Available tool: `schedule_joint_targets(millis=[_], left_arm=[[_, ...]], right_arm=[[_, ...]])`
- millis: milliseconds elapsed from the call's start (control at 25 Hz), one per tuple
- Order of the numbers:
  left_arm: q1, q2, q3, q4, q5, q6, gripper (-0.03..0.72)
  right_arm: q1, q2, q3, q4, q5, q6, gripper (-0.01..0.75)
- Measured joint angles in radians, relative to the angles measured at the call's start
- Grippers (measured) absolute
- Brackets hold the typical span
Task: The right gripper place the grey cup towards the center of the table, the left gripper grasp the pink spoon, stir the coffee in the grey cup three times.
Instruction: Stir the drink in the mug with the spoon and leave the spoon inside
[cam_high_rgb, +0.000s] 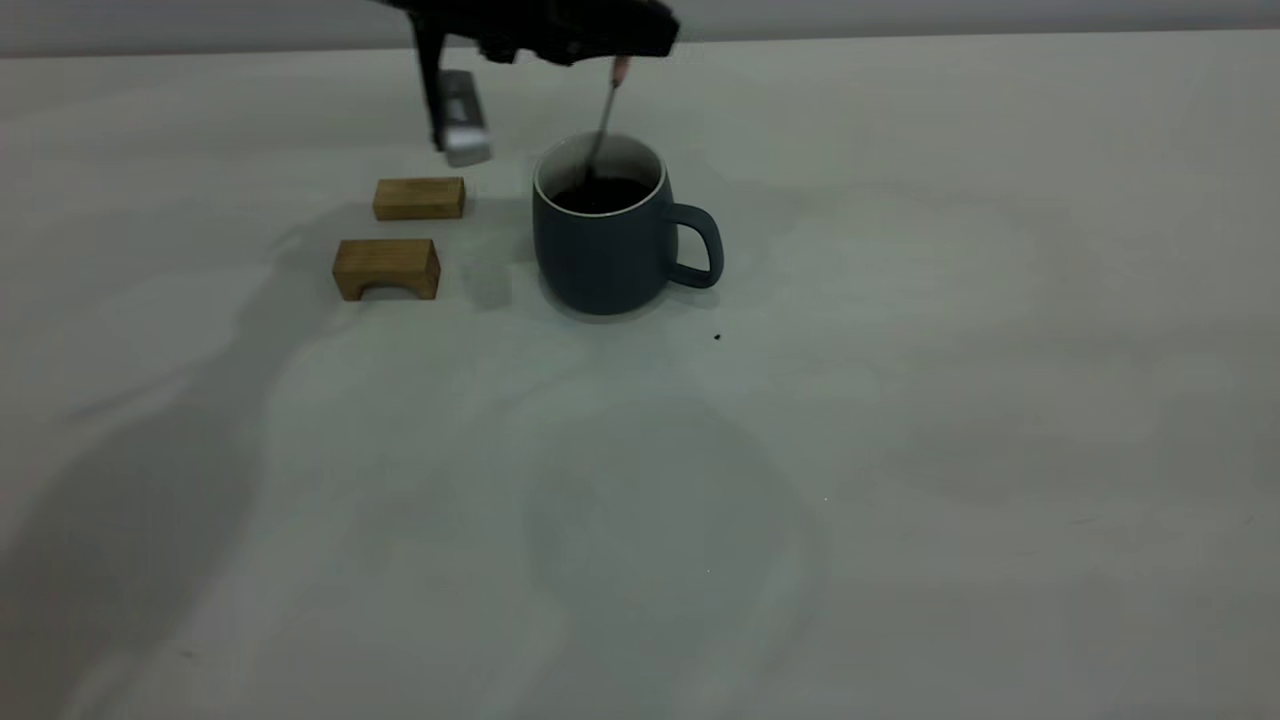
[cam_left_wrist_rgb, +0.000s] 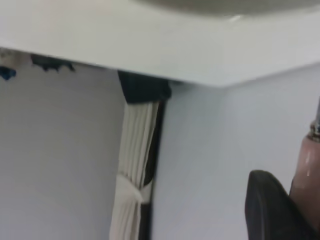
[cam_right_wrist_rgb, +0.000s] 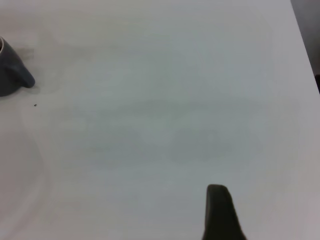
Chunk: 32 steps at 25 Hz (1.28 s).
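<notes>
The cup (cam_high_rgb: 608, 245) stands upright on the tabletop (cam_high_rgb: 900, 420), a little toward 11 o'clock of the middle, handle out at 3 o'clock, so the placing half of the job looks done and this reads as the stirring stage. The left gripper (cam_high_rgb: 622, 52) hangs directly over the cup's far rim, and the spoon (cam_high_rgb: 605, 120) drops from it: pink handle up in the fingers, thin metal neck slanting down toward 7 o'clock, bowl out of sight in the coffee (cam_high_rgb: 602, 194). Held by the very top of the handle like that, the gripper stays above the rim while only the metal end gets wet, and the slant lets the bowl sweep round the inside wall. The left wrist view backs this up: a dark finger (cam_left_wrist_rgb: 272, 210) lies against the pink handle (cam_left_wrist_rgb: 306, 175), so the fingers are closed on the spoon, gripping it near its upper end. Whether 1, 2 or 3 turns are done, I can't judge. 2 wooden blocks (cam_high_rgb: 419, 198) (cam_high_rgb: 387, 269) sit at 9 o'clock of the cup, near but apart, outside the stirring path. The right gripper is pulled away over bare tabletop; its wrist view shows one dark finger (cam_right_wrist_rgb: 220, 212) and the cup's edge far off, with nothing in its grasp, though how wide it stands I cannot tell.
</notes>
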<state>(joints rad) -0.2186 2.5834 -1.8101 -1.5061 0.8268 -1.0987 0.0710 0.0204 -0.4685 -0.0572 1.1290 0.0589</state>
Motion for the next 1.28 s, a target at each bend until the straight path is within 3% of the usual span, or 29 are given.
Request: schedule_joint_targets(millis=[240, 520, 720, 960, 1280], left_arm=[[-0.037, 0.020, -0.001, -0.048, 0.093, 0.033, 0.124], [0.012, 0.020, -0.003, 0.137, 0.203, -0.157, 0.124], [0.049, 0.020, -0.003, 0.165, 0.164, -0.188, 0.124], [0.020, 0.020, -0.003, 0.031, 0.041, -0.014, 0.124], [-0.026, 0.025, -0.003, -0.032, 0.105, 0.090, 0.124]], right_arm=[[0.000, 0.000, 0.000, -0.001, 0.000, 0.000, 0.520], [0.000, 0.000, 0.000, -0.001, 0.000, 0.000, 0.520], [0.000, 0.000, 0.000, -0.001, 0.000, 0.000, 0.520], [0.000, 0.000, 0.000, -0.001, 0.000, 0.000, 0.520], [0.000, 0.000, 0.000, -0.004, 0.000, 0.000, 0.520]])
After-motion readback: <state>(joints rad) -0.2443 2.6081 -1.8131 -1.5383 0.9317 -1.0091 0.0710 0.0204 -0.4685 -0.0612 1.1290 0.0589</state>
